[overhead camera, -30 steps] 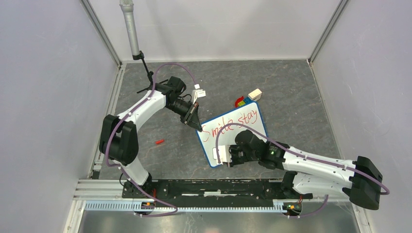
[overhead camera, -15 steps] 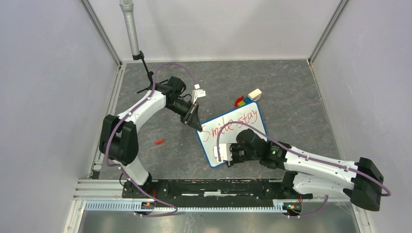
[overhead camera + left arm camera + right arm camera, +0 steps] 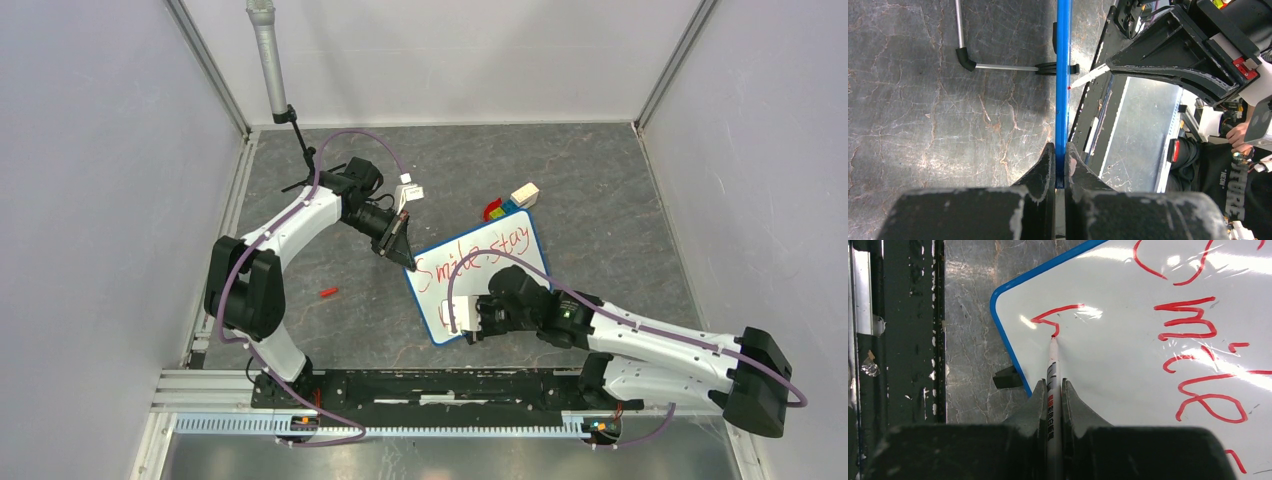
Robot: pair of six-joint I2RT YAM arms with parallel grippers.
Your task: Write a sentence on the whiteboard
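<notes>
The whiteboard (image 3: 520,268), white with a blue rim, stands tilted on the floor. It bears red lettering "Smile, stay" (image 3: 470,255) along its upper part. My left gripper (image 3: 405,256) is shut on the board's left rim, seen edge-on as a blue strip (image 3: 1063,75) between my jaws (image 3: 1060,150). My right gripper (image 3: 462,322) is shut on a white red-tipped marker (image 3: 1052,372). The marker's tip touches the board (image 3: 1128,355) at a fresh red stroke (image 3: 1055,315) near the lower left corner. The marker also shows in the left wrist view (image 3: 1088,77).
A red marker cap (image 3: 328,293) lies on the floor to the left. Coloured blocks (image 3: 510,203) sit behind the board. A small white cable connector is fixed at my left wrist. A grey pole on a stand (image 3: 267,60) rises at the back left. The board's wire leg (image 3: 998,66) and black foot (image 3: 1007,377) rest on the floor.
My right gripper has shifted slightly with the marker, and a short red stroke has appeared at the board's lower left. The left arm and the board have not moved.
</notes>
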